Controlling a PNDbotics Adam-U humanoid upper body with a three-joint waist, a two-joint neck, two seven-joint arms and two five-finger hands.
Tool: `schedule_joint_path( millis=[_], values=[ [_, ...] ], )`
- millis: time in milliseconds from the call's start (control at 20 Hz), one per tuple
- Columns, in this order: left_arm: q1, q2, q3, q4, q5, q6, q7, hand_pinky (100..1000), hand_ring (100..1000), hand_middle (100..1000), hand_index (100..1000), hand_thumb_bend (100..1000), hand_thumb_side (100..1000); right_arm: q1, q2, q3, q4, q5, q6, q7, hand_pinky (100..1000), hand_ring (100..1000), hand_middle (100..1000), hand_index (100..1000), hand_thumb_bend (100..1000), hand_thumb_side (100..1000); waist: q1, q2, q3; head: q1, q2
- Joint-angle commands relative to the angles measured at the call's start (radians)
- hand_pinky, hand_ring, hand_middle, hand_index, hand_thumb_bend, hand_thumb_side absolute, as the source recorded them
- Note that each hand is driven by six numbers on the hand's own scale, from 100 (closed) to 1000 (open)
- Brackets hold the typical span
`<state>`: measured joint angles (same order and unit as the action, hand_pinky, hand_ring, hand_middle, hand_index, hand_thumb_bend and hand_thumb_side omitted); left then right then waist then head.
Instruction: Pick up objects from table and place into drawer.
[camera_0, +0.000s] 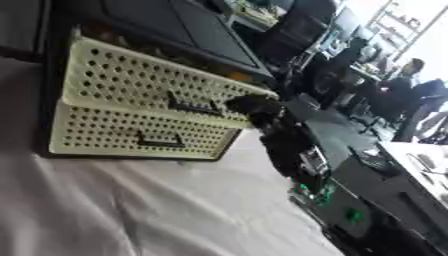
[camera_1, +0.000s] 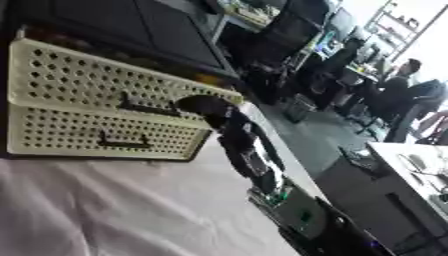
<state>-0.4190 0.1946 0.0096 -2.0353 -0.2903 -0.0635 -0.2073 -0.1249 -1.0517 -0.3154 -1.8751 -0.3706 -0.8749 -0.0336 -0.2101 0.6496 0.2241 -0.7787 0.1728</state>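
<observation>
A cream perforated drawer unit (camera_0: 105, 130) stands on the cloth-covered table, with two fronts that each carry a black handle. The upper drawer (camera_0: 131, 80) sits further forward than the lower drawer (camera_0: 96, 131). A small orange-yellow shape (camera_0: 238, 76) shows behind the upper front's right end. My right hand (camera_1: 203, 105) is at the right end of the upper front, just right of its handle (camera_1: 144, 106). Its arm (camera_1: 249, 150) runs down to the lower right. Blur hides how the hand is closed. No loose objects show on the table.
A pale cloth (camera_0: 114, 210) covers the table in front of the unit. The table's right edge (camera_0: 289, 200) runs diagonally beside my arm. Beyond it lie the floor, black chairs and desks.
</observation>
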Motion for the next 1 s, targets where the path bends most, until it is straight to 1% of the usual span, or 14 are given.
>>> schedule_joint_path(
  millis=[50,200,300,350,450,550,650,750,850,1000],
  values=[
    [0.003,-0.002,-0.005,0.035,0.007,0.001,-0.004,466,542,596,965,149,1000,-0.008,-0.036,-0.016,0.039,0.062,-0.01,-0.003,1000,942,935,948,100,1000,-0.001,-0.027,-0.004,-0.013,-0.001],
    [0.006,0.001,0.0,0.035,0.013,0.003,0.002,465,541,595,965,149,1000,0.002,-0.03,-0.006,0.038,0.089,-0.017,-0.023,980,914,901,925,100,1000,-0.001,-0.043,-0.004,-0.025,0.004],
    [0.008,0.004,0.005,0.035,0.018,0.006,0.01,466,542,596,965,154,1000,0.018,-0.027,-0.001,-0.002,0.091,-0.016,-0.05,912,862,856,895,100,1000,0.0,-0.058,-0.013,-0.032,0.012],
    [0.008,0.006,0.006,0.035,0.023,0.008,0.013,466,542,596,965,155,1000,0.03,-0.024,0.002,-0.03,0.092,-0.012,-0.068,878,822,810,869,100,1000,0.001,-0.067,-0.019,-0.036,0.017],
    [0.009,0.01,0.009,0.035,0.033,0.011,0.018,467,543,596,964,159,1000,0.061,-0.017,0.008,-0.093,0.088,-0.001,-0.112,858,773,771,847,100,1000,0.005,-0.085,-0.03,-0.054,0.029],
    [0.009,0.012,0.013,0.035,0.043,0.013,0.027,468,544,597,964,160,1000,0.077,-0.009,0.012,-0.117,0.074,-0.022,-0.153,845,758,760,834,100,1000,0.01,-0.104,-0.038,-0.08,0.043],
    [0.01,0.016,0.017,0.035,0.054,0.012,0.038,470,546,598,964,164,1000,0.066,-0.003,0.002,-0.123,0.067,-0.03,-0.19,817,768,773,833,100,1000,0.018,-0.121,-0.047,-0.095,0.054],
    [0.01,0.019,0.02,0.035,0.067,0.01,0.047,471,548,600,964,164,1000,0.044,-0.007,-0.023,-0.124,0.101,-0.032,-0.236,794,785,791,834,100,1000,0.027,-0.137,-0.054,-0.107,0.058],
    [0.01,0.021,0.024,0.035,0.079,0.005,0.058,472,549,601,965,166,1000,0.019,-0.01,-0.042,-0.125,0.168,-0.032,-0.307,788,799,808,839,100,1000,0.038,-0.15,-0.058,-0.122,0.057],
    [0.011,0.023,0.028,0.035,0.093,-0.004,0.07,474,551,603,965,167,1000,0.005,-0.007,-0.032,-0.125,0.287,-0.032,-0.419,786,813,827,852,100,1000,0.053,-0.165,-0.066,-0.125,0.059]
  ],
)
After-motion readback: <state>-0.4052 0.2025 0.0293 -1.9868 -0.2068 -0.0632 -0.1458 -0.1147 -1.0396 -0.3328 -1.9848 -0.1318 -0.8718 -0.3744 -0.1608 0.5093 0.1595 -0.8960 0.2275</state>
